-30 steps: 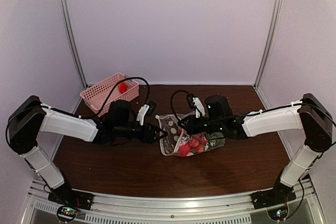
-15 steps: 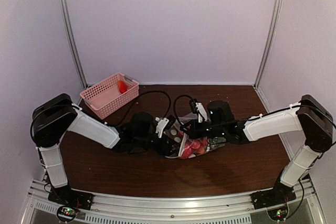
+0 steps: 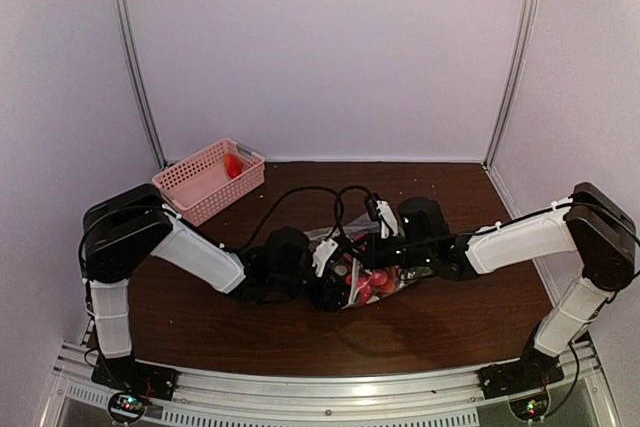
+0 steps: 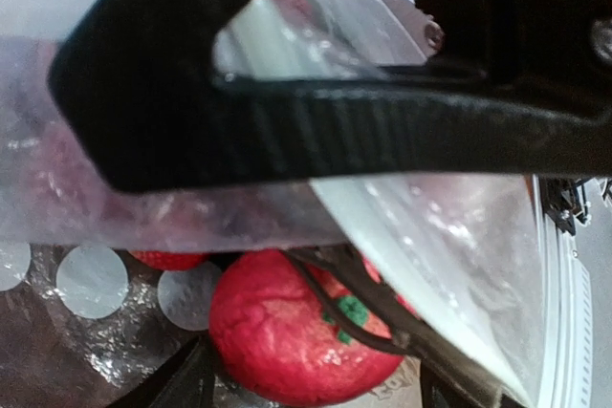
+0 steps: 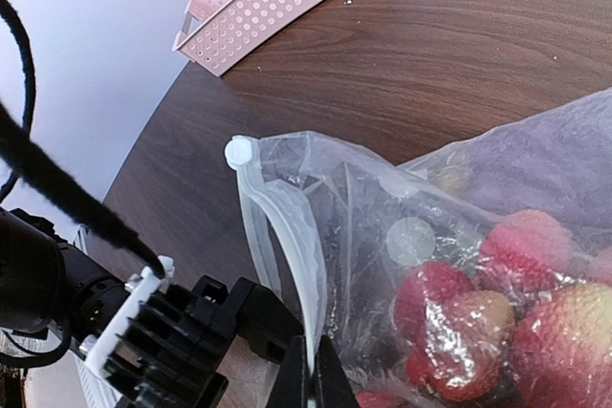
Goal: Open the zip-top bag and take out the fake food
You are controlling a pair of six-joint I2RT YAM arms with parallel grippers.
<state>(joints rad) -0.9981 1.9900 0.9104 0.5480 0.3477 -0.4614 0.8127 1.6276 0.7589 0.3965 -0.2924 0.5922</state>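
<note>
A pink basket (image 3: 208, 180) stands well beyond the left fingers (image 4: 382, 131), and a black cable (image 5: 67, 188) crosses close by them. The zip-top bag (image 5: 459, 236) lies on the surface (image 5: 459, 35) between both pairs of fingers, its long axis running from one pair to the other, zip strip (image 5: 287, 226) toward the left pair, fake food (image 5: 535, 322) bunched behind it. The right fingers (image 5: 325, 384) are pinched closed on the strip; the left pair gapes wide.

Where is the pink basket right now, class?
In the top external view, the pink lattice basket sits at the table's far-left corner, holding one red piece, well apart from the zip-top bag.
</note>
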